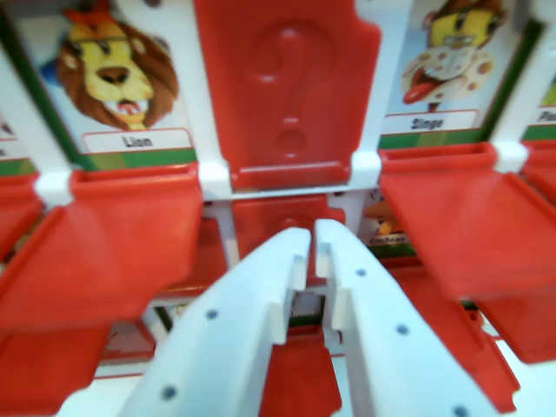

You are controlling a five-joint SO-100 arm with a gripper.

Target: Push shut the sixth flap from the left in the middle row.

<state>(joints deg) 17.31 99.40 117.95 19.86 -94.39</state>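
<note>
Only "Lion" label (137, 140) reads clearly, above nearly closed gripper (313, 233).

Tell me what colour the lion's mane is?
Brown, on the lion card, in the wrist view.

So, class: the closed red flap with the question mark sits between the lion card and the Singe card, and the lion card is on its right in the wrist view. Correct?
Not quite. In the wrist view the lion card is on the left of the question-mark flap; the Singe card is on its right.
</note>
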